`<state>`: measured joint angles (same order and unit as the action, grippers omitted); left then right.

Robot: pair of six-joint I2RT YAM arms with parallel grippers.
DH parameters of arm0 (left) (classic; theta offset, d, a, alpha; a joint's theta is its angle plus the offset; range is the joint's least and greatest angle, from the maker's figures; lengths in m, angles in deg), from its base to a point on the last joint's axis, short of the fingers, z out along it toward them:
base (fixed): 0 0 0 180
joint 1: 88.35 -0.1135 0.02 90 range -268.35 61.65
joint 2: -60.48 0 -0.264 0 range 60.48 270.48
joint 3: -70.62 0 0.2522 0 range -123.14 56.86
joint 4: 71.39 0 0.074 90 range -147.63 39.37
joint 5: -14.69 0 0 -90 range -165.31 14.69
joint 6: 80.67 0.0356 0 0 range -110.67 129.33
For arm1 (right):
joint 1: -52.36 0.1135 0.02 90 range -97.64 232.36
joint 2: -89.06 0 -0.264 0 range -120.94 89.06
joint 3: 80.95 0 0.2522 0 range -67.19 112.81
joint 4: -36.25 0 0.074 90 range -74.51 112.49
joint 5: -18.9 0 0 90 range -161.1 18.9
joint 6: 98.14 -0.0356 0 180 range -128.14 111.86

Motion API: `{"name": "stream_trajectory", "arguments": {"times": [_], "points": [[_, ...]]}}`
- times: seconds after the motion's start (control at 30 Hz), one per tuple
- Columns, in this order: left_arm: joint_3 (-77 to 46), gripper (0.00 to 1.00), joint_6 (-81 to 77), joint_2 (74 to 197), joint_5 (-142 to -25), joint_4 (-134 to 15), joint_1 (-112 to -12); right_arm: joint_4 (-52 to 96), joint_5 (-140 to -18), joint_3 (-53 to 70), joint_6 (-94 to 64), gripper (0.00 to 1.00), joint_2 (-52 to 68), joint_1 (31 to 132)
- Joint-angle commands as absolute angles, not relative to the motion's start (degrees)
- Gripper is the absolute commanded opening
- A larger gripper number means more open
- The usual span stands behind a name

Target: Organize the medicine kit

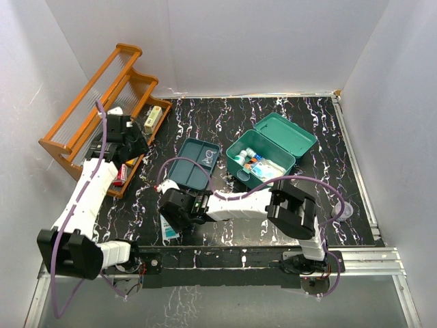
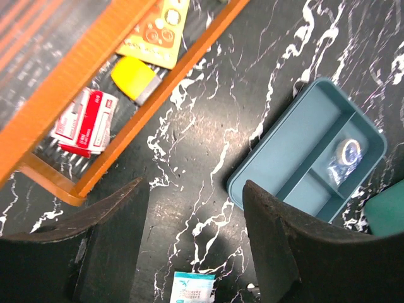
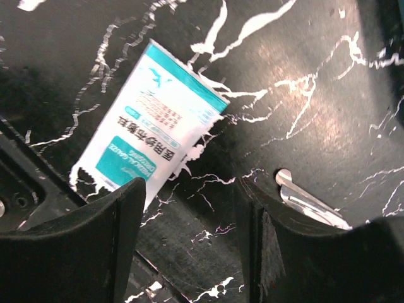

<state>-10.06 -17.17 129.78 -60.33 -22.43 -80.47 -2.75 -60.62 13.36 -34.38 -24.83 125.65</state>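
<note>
Plain white walls (image 1: pixel 273 41) close in three sides under soft, even light. The bench (image 1: pixel 205 119), black with white marbled veins, spreads beneath and ahead of the left pincer (image 2: pixel 192 246). Ahead to its left, an orange wooden rack (image 1: pixel 102 102) leans against the wall.

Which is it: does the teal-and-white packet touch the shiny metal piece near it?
Apart. The right wrist view shows bare black table between the packet and the metal piece.

The white-and-teal packet (image 3: pixel 151 123), on the desk (image 3: pixel 303 95) just ahead-left of the right end effector (image 3: pixel 189 196), bears Chinese characters and "MEDICAL GAUZE DRESSING" in a teal panel; its finer print is unreadable.
</note>
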Motion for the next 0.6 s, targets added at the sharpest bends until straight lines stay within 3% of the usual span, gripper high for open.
{"name": "stream_trajectory", "arguments": {"times": [0.0,0.27,0.57], "points": [[-12.69,0.6,-17.29,125.03,-55.99,-19.75,-80.71,-5.45,-56.47,17.62,-41.4,0.57,-26.49,126.07],[-9.56,0.62,-19.49,118.25,-57.97,-17.58,-80.71,-10.82,-55.41,24.26,-44.74,0.56,-31.38,126.86],[-8.12,0.63,-21.11,116.03,-55.85,-15.94,-80.72,-20.87,-50.73,31.26,-44.94,0.43,-37.17,127.67]]}}
